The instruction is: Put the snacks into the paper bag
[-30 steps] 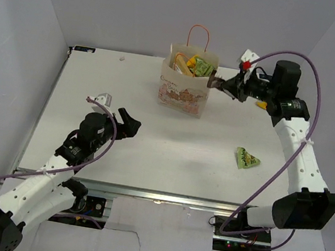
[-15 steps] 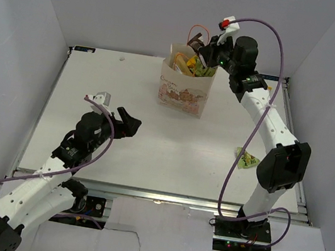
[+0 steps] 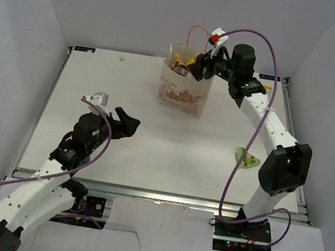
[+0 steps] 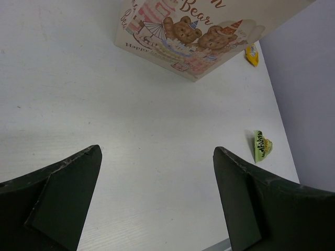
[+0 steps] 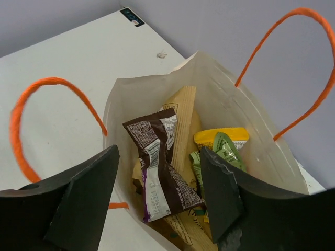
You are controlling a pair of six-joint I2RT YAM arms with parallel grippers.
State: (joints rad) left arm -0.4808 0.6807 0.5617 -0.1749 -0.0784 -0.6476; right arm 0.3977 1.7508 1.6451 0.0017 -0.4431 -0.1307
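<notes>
Overhead from behind, right wrist over paper bag point(image 5: 238, 104), left facing it

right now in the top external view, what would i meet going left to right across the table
left gripper -> paper bag -> green snack packet

Paper bag point(image 3: 183, 96) stands far-middle on the bench point(image 3: 99, 76), snacks point(image 5: 217, 149) inside, bar wrapper point(image 5: 157, 172) on top. Right hand point(image 3: 197, 66) hangs over its mouth. One packet point(image 3: 246, 158) lies near-right of the bag. Left hand point(image 3: 126, 122) near-left, well apart.
</notes>
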